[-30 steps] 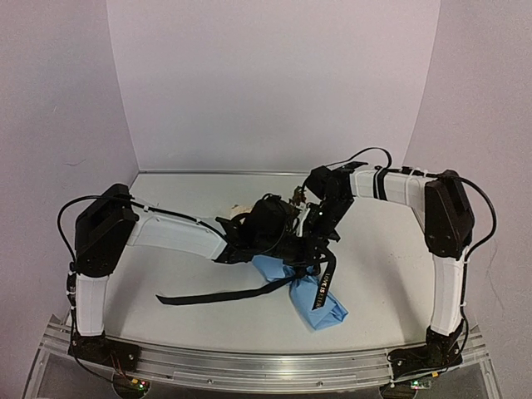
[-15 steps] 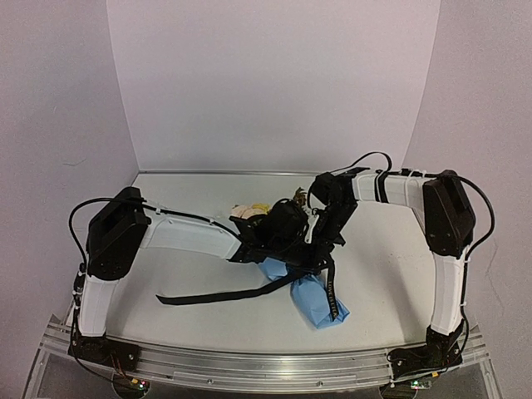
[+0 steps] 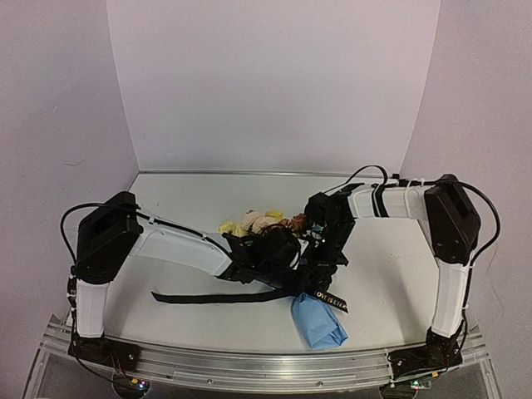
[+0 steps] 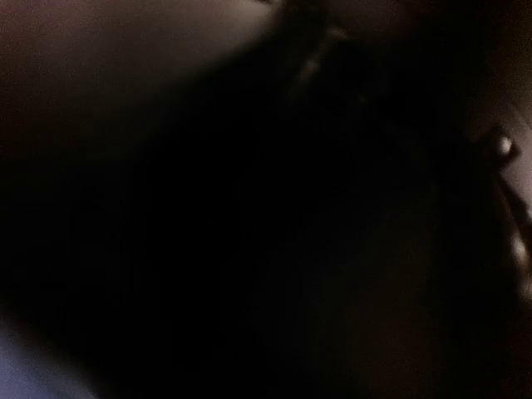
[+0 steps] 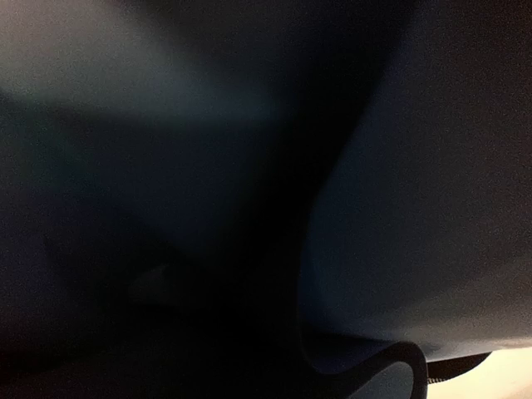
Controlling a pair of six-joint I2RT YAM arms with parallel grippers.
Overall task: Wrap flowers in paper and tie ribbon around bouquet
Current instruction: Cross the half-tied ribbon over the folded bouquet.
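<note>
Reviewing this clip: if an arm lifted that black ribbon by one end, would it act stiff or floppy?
Probably floppy: the ribbon lies flat on the table in a loose, slightly wavy line. It is likely light for its length, since it looks like a thin, narrow band. Its free left tail would probably sag and drag along the surface rather than hold any shape.

- The paper (image 3: 318,324) was light blue, matt and smooth, softly creased.
- The ribbon (image 3: 208,297) looked like dull black cloth with pale printed lettering.
- The flowers (image 3: 258,222) had matt petals; real or cloth could not be told.
- The table (image 3: 391,274) was pale, smooth and matt.
- The rail (image 3: 249,363) at its near edge was bare brushed metal.
- The arm covers (image 3: 183,245) were smooth white plastic, and the joint housings (image 3: 104,233) were matt black.
</note>
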